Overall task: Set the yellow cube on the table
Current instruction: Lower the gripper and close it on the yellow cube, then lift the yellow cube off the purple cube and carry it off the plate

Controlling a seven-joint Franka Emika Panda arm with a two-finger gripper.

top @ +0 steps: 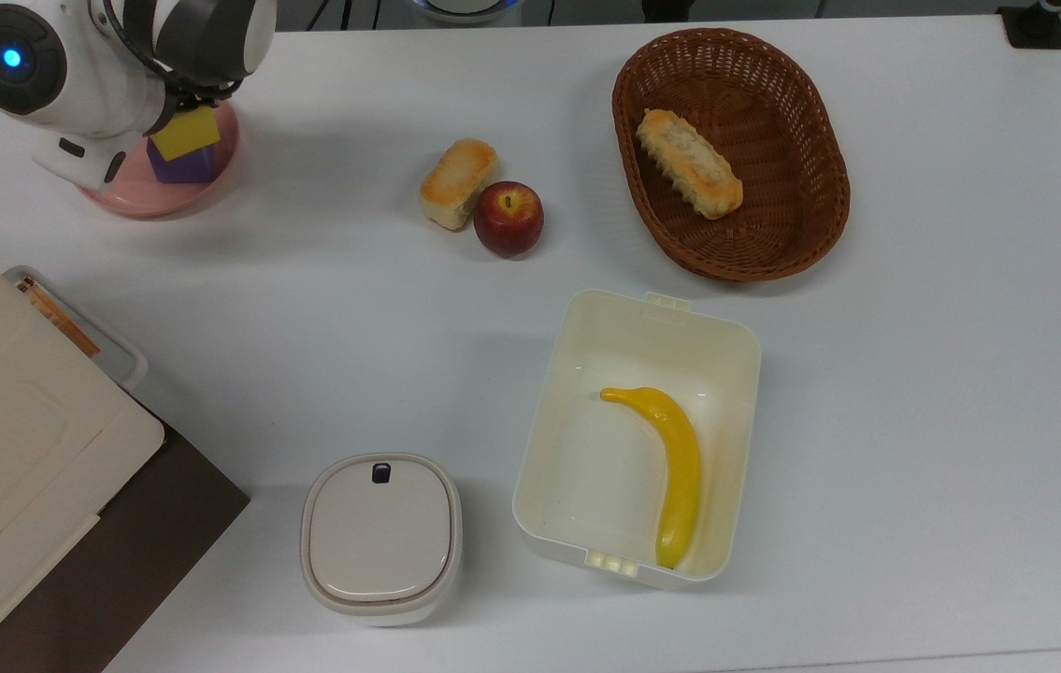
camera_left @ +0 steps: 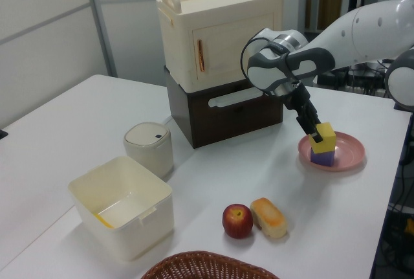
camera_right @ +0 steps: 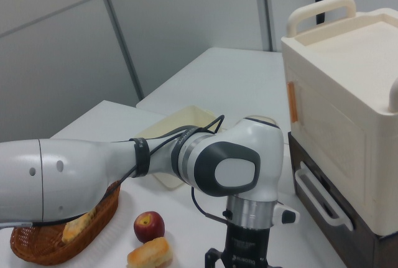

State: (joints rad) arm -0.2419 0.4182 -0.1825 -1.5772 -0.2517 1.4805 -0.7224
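Observation:
The yellow cube (top: 187, 134) (camera_left: 325, 134) rests on top of a purple cube (top: 180, 164) (camera_left: 322, 157) on the round pink plate (top: 123, 196) (camera_left: 349, 146), at the top view's upper left. My gripper (camera_left: 315, 138) has come down at the yellow cube's side nearest the cabinet, level with its middle. In the top view the arm's wrist (top: 198, 33) hangs over the plate and hides part of the yellow cube. The white table (top: 324, 308) (camera_left: 58, 136) lies open around the plate.
A bread roll (top: 458, 182) and a red apple (top: 508, 218) lie mid-table. A wicker basket (top: 810, 215) holds another pastry. A cream box (top: 586, 523) holds a banana (top: 675, 467). A lidded white container (top: 381, 537) and a cream cabinet (camera_left: 220, 39) stand nearby.

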